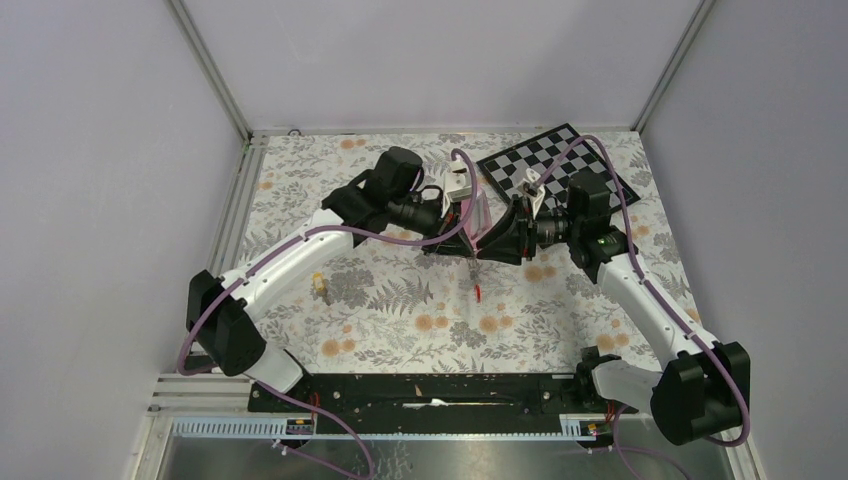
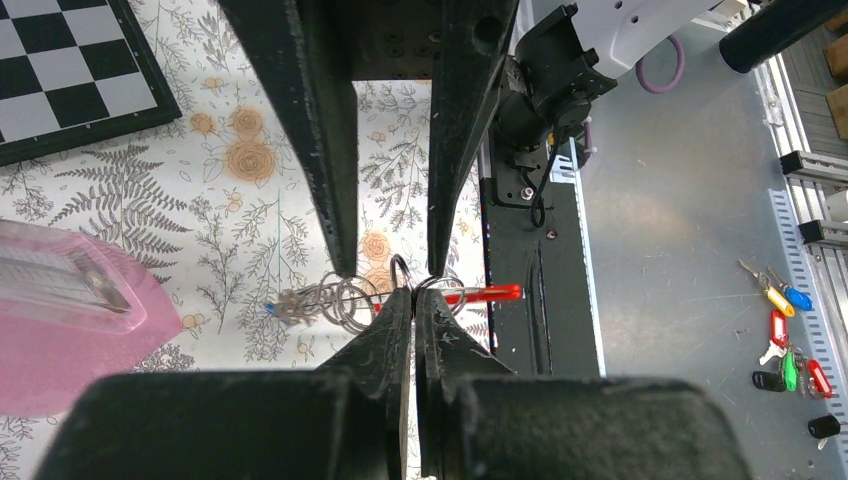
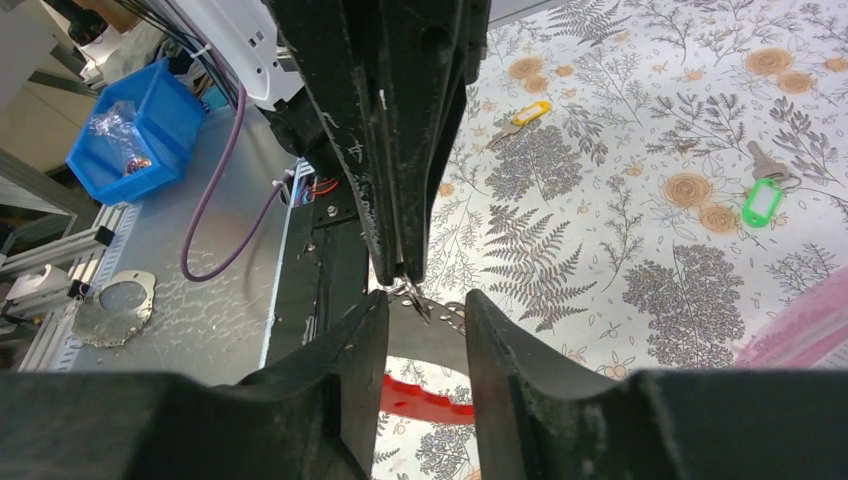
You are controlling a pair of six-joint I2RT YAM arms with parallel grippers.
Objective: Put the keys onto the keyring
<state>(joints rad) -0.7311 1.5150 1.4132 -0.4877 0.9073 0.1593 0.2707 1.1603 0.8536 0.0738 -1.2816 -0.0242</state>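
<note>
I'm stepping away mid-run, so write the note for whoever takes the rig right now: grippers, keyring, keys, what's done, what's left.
Left gripper: shut on the keyring, held up off the table.
Right gripper: open, jaws either side of the ring's wire, gripping nothing.
Yellow-tagged key and green-tagged key: loose on the table.
Done: ring in hand.
Left: thread both keys. Whether any key is already on, I cannot tell.

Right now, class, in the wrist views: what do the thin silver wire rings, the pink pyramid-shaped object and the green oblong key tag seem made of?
Thin silver wire rings: likely polished steel; bright glints on fine coils.
Pink pyramid-shaped object: probably smooth translucent plastic; its inside shows faintly through.
Green oblong key tag: likely glossy plastic; even vivid colour, pale centre.
</note>
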